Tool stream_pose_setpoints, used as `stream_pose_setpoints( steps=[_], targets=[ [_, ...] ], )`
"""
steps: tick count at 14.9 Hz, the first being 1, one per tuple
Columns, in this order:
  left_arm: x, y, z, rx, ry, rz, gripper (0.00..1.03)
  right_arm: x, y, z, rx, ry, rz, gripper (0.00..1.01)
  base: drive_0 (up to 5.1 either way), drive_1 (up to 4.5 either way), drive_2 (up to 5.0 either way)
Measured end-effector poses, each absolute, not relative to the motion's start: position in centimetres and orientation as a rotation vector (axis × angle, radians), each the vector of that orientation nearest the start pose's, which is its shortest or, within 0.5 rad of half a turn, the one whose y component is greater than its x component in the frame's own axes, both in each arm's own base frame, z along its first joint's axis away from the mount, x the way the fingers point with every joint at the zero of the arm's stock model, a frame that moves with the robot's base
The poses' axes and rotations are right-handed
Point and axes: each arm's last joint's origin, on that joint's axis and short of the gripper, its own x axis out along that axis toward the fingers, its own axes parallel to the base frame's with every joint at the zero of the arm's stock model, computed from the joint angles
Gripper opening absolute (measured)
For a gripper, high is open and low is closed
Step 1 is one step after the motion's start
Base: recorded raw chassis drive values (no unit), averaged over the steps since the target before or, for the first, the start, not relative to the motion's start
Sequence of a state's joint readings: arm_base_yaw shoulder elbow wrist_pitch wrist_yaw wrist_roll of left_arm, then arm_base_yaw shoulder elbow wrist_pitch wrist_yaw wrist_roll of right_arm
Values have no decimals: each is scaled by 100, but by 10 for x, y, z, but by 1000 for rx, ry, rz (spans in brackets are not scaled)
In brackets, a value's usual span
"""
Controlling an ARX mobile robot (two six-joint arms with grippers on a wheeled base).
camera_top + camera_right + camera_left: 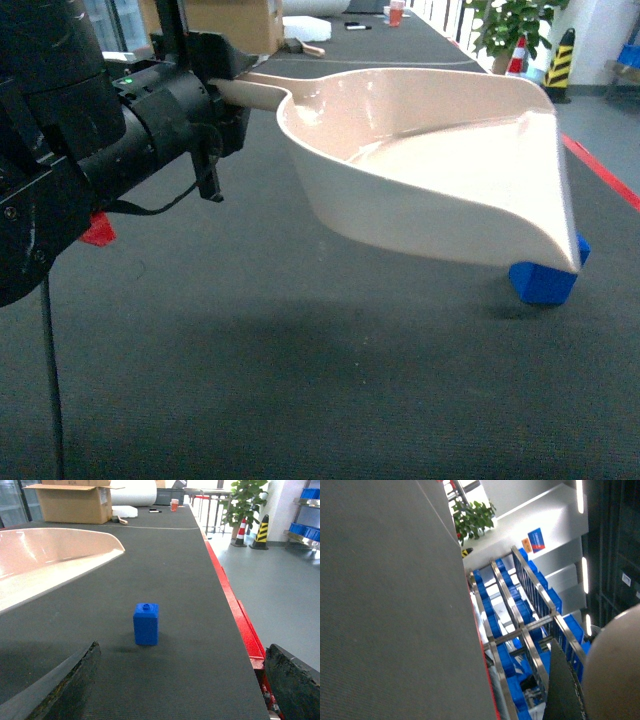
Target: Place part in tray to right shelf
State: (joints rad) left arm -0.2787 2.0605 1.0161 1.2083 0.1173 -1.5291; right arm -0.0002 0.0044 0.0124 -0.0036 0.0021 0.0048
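The right gripper (180,680) has its two dark fingers (75,680) spread wide, one at each lower corner of the right wrist view, with the blue part (146,624) standing upright between and beyond them, untouched. The part sits on the dark mat (190,580) stud-up, fairly near the mat's red right edge (227,595).

The left gripper (215,85) carries the beige tray (430,160) by its handle (255,92), lifted off the mat; in the head view the tray's wide lip hangs over the part (545,275) and hides its upper part. The left jaws themselves are not visible closely enough to say how tightly they clamp, though the tray is plainly supported only there.

The step in hand looks like picking up the part. To do it well, the right gripper should advance straight and low so the fingers straddle the block's flat sides evenly, then close below the stud, where the faces are parallel. The block is tall and narrow, so a one-sided touch could tip it toward the red edge. The tray's lip should stay raised, clear of the approach, and be held level enough for the part not to slide out once dropped in.
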Motion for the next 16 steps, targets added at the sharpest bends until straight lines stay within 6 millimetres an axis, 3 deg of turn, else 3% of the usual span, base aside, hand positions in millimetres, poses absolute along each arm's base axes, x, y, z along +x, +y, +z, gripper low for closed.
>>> stream_pose_setpoints(
  steps=[3, 5, 7, 10, 12, 13, 14, 15, 16],
  targets=[
    [394, -129, 167, -1494, 228, -450, 12, 97, 0, 167, 5, -5, -2, 98, 0, 0, 0],
    [395, -125, 167, -1494, 217, -441, 12, 102, 1, 163, -49, 231, -130, 98, 0, 0, 0],
    [396, -124, 167, -1495, 210, -435, 12, 125, -5, 159, -58, 323, -155, 98, 0, 0, 0],
    [395, -125, 167, -1494, 215, -440, 12, 179, -21, 161, -68, 356, -13, 98, 0, 0, 0],
    [395, -125, 167, -1494, 215, -440, 12, 220, -32, 146, -103, 403, 95, 98, 0, 0, 0],
    [395, -125, 167, -1494, 215, -440, 12, 280, -28, 121, -55, 511, 268, 98, 0, 0, 0],
    [395, -125, 167, -1494, 215, -440, 12, 331, -12, 98, -99, 558, 300, 98, 0, 0, 0],
    [395, -125, 167, -1494, 215, -440, 12, 370, 15, 81, -161, 548, 277, 98, 0, 0, 0],
    [395, -125, 167, -1494, 215, -439, 12, 376, 29, 73, -178, 549, 227, 84, 0, 0, 0]
  ],
)
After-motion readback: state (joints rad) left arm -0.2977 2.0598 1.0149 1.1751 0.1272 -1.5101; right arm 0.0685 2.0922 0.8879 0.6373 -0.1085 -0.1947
